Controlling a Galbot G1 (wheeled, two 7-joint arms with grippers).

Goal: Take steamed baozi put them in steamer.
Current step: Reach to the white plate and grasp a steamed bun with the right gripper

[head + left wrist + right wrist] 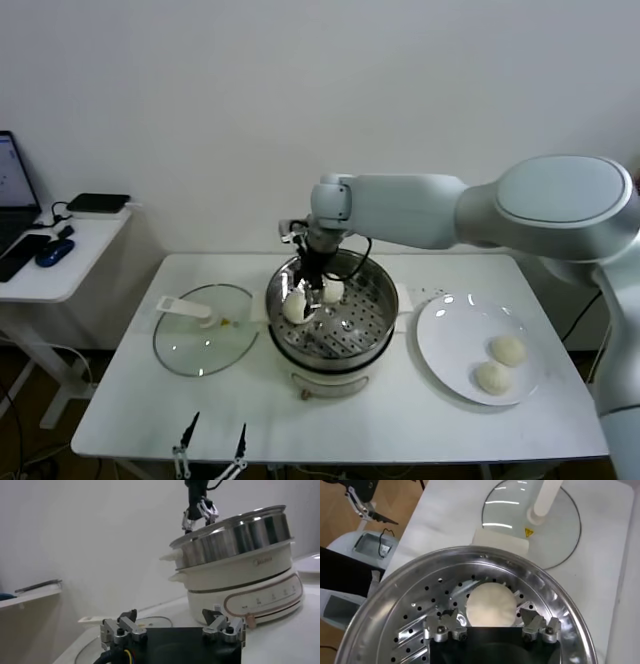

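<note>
Head view: right hand (pixel 312 292) is lowered into the steamer (pixel 370 330), over the far-left part of its perforated tray. Its fingers stand apart, one on each side of a bun (pixel 295 307) resting on the tray; no clamp on it is evident. A second bun (pixel 333 290) lies just beside, farther back on the tray. Right wrist view confirms the fingers (pixel 442 625) spread and the bun (pixel 490 606) lying free on the holed tray between them.

Steamer stands mid-worktop (pixel 130 410) on a white base. Two more buns (pixel 508 350) (pixel 493 377) sit touching on the white plate (pixel 445 335) to the right of the steamer. Glass lid (pixel 195 335) lies flat on the worktop to the left of the steamer.

Left hand (pixel 212 440) is parked low at the near edge of the worktop, fingers apart, holding nothing; left wrist view shows it (pixel 172 627) well apart from the steamer (pixel 235 540).
</note>
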